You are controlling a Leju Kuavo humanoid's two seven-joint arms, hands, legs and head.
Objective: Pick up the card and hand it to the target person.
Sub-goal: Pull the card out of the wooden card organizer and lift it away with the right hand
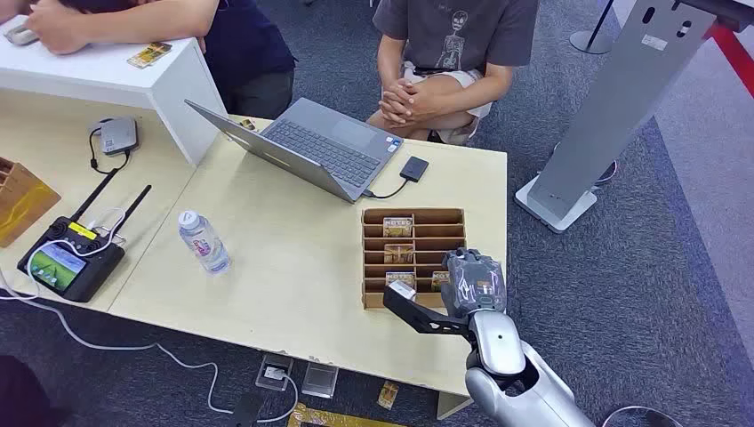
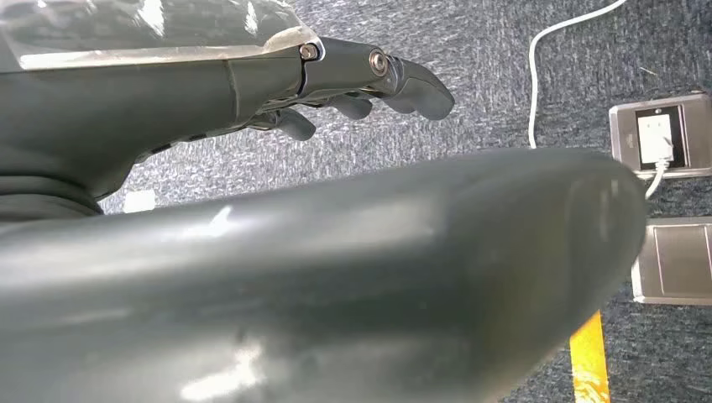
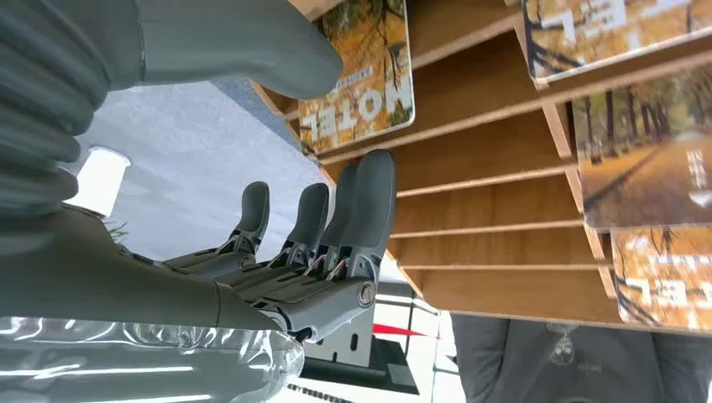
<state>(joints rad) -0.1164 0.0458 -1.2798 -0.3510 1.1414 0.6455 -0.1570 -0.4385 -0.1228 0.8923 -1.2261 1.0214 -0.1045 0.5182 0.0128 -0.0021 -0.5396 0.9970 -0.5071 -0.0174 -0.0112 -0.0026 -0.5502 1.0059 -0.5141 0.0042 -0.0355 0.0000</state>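
Brown slotted wooden card rack (image 1: 414, 233) on the pale tabletop (image 1: 293, 267) is holding autumn-tree photo cards printed "HOTEL" (image 3: 363, 77). Right hand (image 1: 473, 281) is hovering over the rack's near right corner w/ fingers (image 3: 369, 201) bent at the middle joints, grasping nothing, thumb just beside that card. Left hand (image 2: 353, 84) is hanging over grey carpet (image 2: 504, 67), fingers loosely extended, nothing in it.

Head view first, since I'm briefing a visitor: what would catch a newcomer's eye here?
The robot's right hand hovers over the near right corner of a wooden card rack on the pale table, with picture cards standing in its slots. Beyond it sit an open laptop and a seated person with clasped hands; a water bottle stands left of the rack.
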